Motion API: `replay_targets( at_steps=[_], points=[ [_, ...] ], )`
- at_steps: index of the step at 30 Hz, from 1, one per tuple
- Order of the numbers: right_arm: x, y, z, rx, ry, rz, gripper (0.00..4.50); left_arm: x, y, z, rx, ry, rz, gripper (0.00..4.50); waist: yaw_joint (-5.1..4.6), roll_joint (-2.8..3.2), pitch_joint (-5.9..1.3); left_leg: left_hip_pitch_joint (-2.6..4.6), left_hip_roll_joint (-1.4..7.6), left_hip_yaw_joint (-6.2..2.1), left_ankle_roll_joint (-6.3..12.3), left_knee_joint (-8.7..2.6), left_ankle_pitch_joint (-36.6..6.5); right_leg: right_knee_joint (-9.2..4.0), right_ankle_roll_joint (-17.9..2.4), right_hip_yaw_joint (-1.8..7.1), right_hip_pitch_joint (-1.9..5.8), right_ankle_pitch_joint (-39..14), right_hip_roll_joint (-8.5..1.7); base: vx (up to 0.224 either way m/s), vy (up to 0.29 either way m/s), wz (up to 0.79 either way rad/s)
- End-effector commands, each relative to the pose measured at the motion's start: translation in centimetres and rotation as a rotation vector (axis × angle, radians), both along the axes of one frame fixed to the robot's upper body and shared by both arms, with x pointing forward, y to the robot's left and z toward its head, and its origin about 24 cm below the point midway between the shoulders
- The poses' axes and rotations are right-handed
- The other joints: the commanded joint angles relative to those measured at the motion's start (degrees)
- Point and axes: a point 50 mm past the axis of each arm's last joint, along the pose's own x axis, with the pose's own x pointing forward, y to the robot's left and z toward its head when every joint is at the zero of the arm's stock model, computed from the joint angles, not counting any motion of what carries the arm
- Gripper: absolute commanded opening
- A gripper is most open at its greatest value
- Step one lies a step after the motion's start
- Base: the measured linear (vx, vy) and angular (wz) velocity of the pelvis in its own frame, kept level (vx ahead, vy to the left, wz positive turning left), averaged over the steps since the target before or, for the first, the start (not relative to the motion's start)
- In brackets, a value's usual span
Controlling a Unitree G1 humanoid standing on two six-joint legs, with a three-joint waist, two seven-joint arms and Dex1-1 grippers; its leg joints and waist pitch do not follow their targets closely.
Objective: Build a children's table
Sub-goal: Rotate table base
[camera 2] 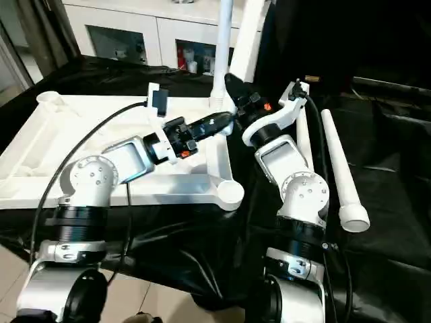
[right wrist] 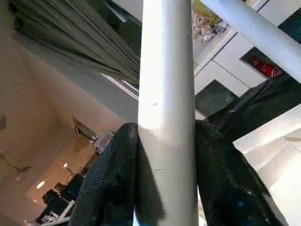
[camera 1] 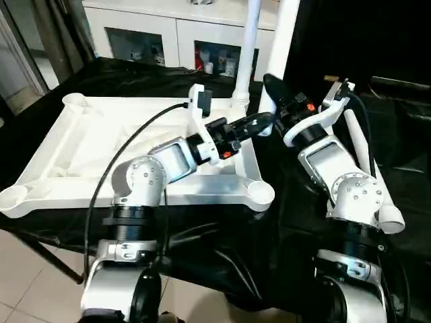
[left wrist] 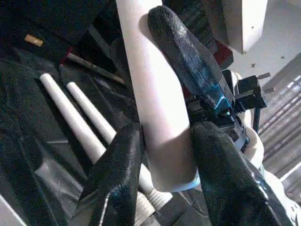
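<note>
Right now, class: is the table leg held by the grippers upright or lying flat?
Upright. The held leg rises from the right gripper past the picture's top, unlike two spare legs lying flat on the black cloth.

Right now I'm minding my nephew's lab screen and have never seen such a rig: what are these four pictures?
A humanoid robot with two silver arms is building a children's table. The two wide pictures come from its head, looking down over its forearms. The other two come from a camera on each wrist, looking along that gripper's black fingers.

On the black-covered surface the white tabletop lies underside up, with one leg standing in a far corner socket. Two spare legs lie beside the right arm.

The right gripper is clamped on another upright leg. The left gripper has its fingers on either side of that leg's lower end.
</note>
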Motion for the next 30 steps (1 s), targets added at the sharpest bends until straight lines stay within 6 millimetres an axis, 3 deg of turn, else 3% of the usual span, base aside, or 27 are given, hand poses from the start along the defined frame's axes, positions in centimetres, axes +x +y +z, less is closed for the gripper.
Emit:
replay_targets(
  at_steps=[1,10,14,16,17,20,21,24,27,30],
  points=[
    [-0.1,0.3,0.1,-0.013,-0.001,0.015,1.34,-0.3,-0.6,0.5,0.001,-0.025,-0.021,1.54,0.0,0.18,-4.61,1.3,1.87,-1.24,-1.92,-3.55,-8.3,-3.58,-6.9,2.96,3.45,-4.0,-3.36,0.0,0.0,0.0],
    [0.0,0.1,-0.3,-0.026,0.015,0.002,1.34,-0.4,0.0,0.0,0.07,-0.07,-0.008,1.36,-0.01,0.13,-4.67,1.28,1.91,-1.28,-2.01,-3.54,-7.7,-3.43,-6.7,2.95,3.49,-3.3,-3.37,0.0,0.0,0.0],
    [0.2,-0.1,-1.8,-0.177,0.074,-0.022,1.34,0.3,1.0,0.0,0.059,-0.081,0.098,1.34,0.04,-0.03,-4.62,1.17,1.9,-1.32,-2.49,-3.52,-7.6,-3.55,-6.6,2.94,3.58,-4.0,-3.39,0.0,0.0,0.0],
    [0.2,-0.2,-2.1,-0.227,0.081,-0.019,1.34,0.5,1.3,-0.1,0.065,-0.081,0.124,1.87,0.04,-0.05,-4.6,1.31,1.85,-1.24,-2.93,-3.54,-7.9,-3.61,-6.0,3.01,3.57,-4.6,-3.35,0.0,0.0,0.0],
    [0.1,-0.4,-3.0,-0.371,0.071,-0.001,1.34,0.9,2.4,-0.3,0.076,-0.069,0.168,1.87,0.08,-0.16,-4.54,1.22,1.83,-1.24,-3.09,-3.53,-8.2,-3.7,-5.7,3.0,3.61,-4.9,-3.37,0.0,0.0,0.0],
    [-0.1,-1.0,-3.6,-0.485,0.055,0.024,1.34,0.8,3.8,-0.3,0.085,-0.077,0.187,1.92,0.11,-0.35,-4.6,1.23,1.8,-1.28,-3.06,-3.53,-8.2,-3.7,-4.5,3.08,3.73,-5.9,-3.43,0.0,0.0,0.0],
    [-0.1,-1.1,-3.6,-0.49,0.054,0.025,1.34,0.8,3.9,-0.2,0.085,-0.077,0.187,2.18,0.07,-0.36,-4.61,1.21,1.79,-1.37,-3.06,-3.48,-8.2,-3.6,-4.7,3.0,3.76,-6.0,-3.44,0.0,0.0,0.0],
    [-0.4,-2.1,-3.9,-0.575,0.021,0.051,1.34,0.2,5.6,-0.4,0.089,-0.086,0.197,2.29,0.05,-0.42,-4.62,1.14,1.89,-1.32,-2.28,-3.33,-7.7,-3.39,-5.9,3.0,3.81,-5.1,-3.42,0.0,0.0,0.0],
    [-0.8,-2.4,-3.9,-0.629,-0.016,0.071,1.34,0.1,6.1,-0.7,0.096,-0.074,0.213,2.72,0.1,-0.43,-4.5,1.2,1.88,-1.17,-1.24,-3.19,-7.9,-3.49,-7.1,3.06,3.68,-5.2,-3.38,0.0,0.0,0.0],
    [-1.1,-2.6,-3.8,-0.649,-0.048,0.049,1.34,0.2,6.0,-0.9,0.11,-0.076,0.238,2.86,0.09,-0.3,-4.41,1.33,1.97,-1.2,-1.14,-3.22,-9.2,-3.82,-7.4,3.07,3.47,-8.0,-3.54,0.0,0.0,0.0]
  ],
)
